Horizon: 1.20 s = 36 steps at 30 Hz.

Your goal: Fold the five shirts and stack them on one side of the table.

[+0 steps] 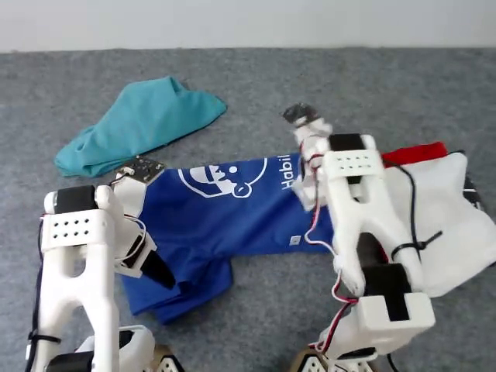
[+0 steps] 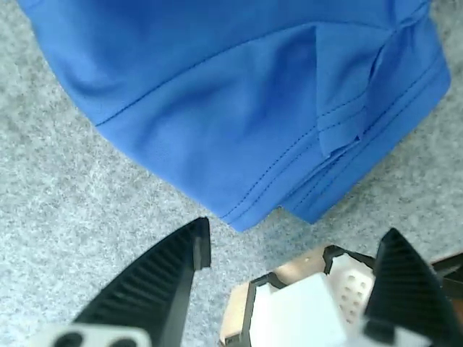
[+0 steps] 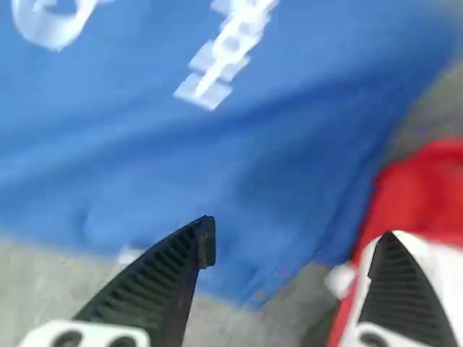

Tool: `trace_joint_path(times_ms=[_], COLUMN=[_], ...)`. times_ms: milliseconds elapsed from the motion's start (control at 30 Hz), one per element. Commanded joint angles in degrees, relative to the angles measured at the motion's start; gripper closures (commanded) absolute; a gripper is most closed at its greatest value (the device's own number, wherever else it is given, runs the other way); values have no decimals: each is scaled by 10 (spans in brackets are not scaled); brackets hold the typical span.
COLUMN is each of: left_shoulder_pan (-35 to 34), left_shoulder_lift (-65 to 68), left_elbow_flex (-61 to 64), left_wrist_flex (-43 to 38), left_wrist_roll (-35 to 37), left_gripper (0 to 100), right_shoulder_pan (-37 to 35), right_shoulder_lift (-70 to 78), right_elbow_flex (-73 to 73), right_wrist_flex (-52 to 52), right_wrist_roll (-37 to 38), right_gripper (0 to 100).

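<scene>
Entry: shirt folding, blue item on the table.

Nearest, left gripper [image 2: 298, 246]: jaws spread wide, holding nothing; poised just above the grey tabletop [image 1: 387, 85], beside the near hem of the blue shirt [image 1: 232, 209]; that corner lies doubled over itself, with stitched edges stacked in layers.

Right gripper [image 3: 296, 242]: jaws likewise apart and empty; hovering over the opposite end of the blue shirt, below its white lettering and just beside the red shirt [image 3: 427, 188].

Blue shirt: spread crosswise at mid-tabletop between the two arms, print upward, already folded in half lengthwise; near-left portion bunched.

White shirt [image 1: 442, 225]: loose heap on the right, partly under the right arm; red shirt tucked along its far edge; both touching or nearly touching the blue shirt's end.

Farthest, teal shirt [image 1: 139, 124]: crumpled at the far left, apart from the rest; unfolded.

Hazards, as judged: the left jaws may pinch only one layer of the doubled hem, or all of them, leaving the fold skewed; the right jaws may snag red or white cloth along with the blue, dragging the heap; uneven lifts by the two arms would likely wrinkle the shirt.
</scene>
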Motion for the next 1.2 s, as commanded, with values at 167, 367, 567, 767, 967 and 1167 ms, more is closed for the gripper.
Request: trace_joint_path(times_ms=[167,367,567,767,967,1167], left_shoulder_pan=[0,-1,-2,0,-1,-1], left_shoulder_lift=[-15,-15,-15,-15,-16,-16], left_elbow_flex=[0,0,0,0,0,0], left_wrist_flex=[7,8,8,8,8,8], left_wrist_roll=[-7,-7,-7,-7,-7,-6], left_gripper=[650,650,650,650,650,650], right_shoulder_pan=[24,72,120,138,136,89], right_shoulder_lift=[-45,9,87,116,115,82], right_elbow_flex=[-39,-14,-16,-27,-79,-128], right_wrist_flex=[106,-38,-149,-199,-175,-40], right_wrist_roll=[10,11,11,11,11,7], right_gripper=[660,660,660,660,660,660])
